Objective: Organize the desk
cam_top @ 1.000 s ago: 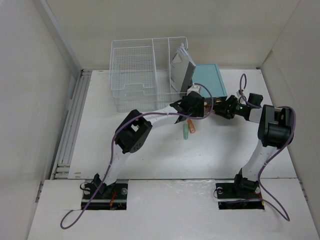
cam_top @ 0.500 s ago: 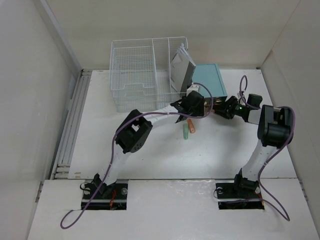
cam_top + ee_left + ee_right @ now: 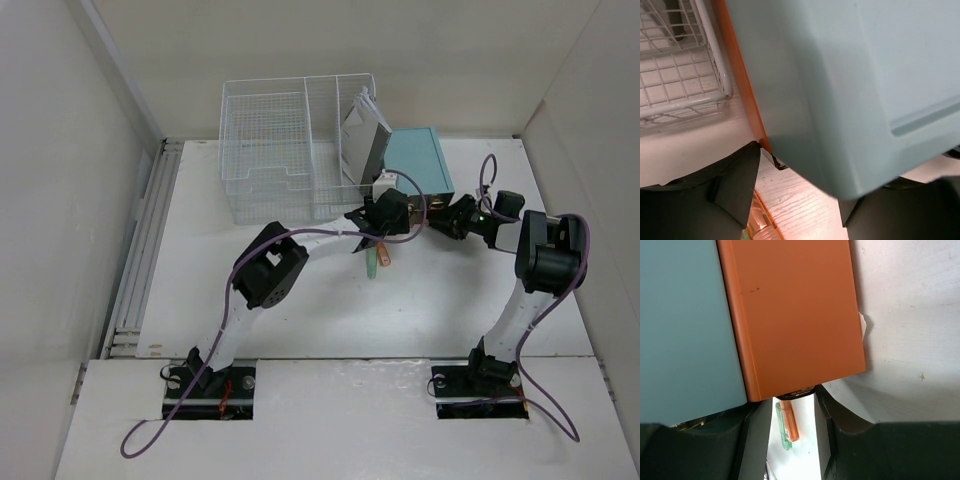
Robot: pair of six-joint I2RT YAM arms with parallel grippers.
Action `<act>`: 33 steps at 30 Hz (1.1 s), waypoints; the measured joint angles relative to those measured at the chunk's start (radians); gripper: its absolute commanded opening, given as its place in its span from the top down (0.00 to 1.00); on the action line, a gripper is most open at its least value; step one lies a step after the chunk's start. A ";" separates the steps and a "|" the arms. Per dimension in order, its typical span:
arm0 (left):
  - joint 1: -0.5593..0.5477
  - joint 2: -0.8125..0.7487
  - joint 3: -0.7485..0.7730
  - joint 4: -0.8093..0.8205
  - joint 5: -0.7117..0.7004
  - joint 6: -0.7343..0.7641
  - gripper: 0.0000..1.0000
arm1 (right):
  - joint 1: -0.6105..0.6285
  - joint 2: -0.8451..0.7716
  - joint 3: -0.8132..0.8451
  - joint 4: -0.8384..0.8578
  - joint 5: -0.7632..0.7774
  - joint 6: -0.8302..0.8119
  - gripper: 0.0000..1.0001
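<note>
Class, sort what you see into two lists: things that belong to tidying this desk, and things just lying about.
In the job: desk, drawer box, green marker, orange marker, basket, left gripper, right gripper.
Lying about: papers already in the basket, side rail.

The desk [image 3: 430, 300] is a large, flat, matte white tabletop, lying level across the workspace.

**Orange front, two pens below**

A flat orange panel [image 3: 795, 315] fills the middle. A teal box [image 3: 685, 325] sits right against its left side. The white desk [image 3: 910, 340] shows on the right. At the bottom, the right gripper [image 3: 792, 410] has its dark fingers [image 3: 757, 440] apart, one on each side of a small knob [image 3: 795, 394] on the panel's edge. Whether they touch the knob is not clear. In the gap lie an orange pen [image 3: 789, 422] and a green pen [image 3: 785, 445], side by side.
</note>
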 measured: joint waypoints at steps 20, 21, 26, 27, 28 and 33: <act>-0.038 -0.001 -0.055 0.121 -0.182 0.005 0.47 | -0.026 -0.006 -0.054 0.043 -0.050 -0.049 0.91; -0.039 -0.001 -0.058 0.126 -0.186 0.006 0.47 | -0.028 -0.008 -0.055 0.034 -0.058 -0.059 0.91; -0.042 -0.001 -0.061 0.134 -0.197 0.007 0.47 | -0.042 -0.034 -0.058 -0.072 -0.084 -0.151 0.91; -0.042 -0.001 -0.061 0.134 -0.197 0.007 0.47 | -0.046 -0.041 -0.060 -0.100 -0.088 -0.176 0.91; -0.042 -0.001 -0.061 0.134 -0.198 0.007 0.47 | -0.049 -0.050 -0.060 -0.132 -0.093 -0.208 0.91; -0.044 -0.001 -0.068 0.143 -0.206 0.006 0.47 | -0.068 -0.086 -0.052 -0.358 -0.123 -0.398 0.91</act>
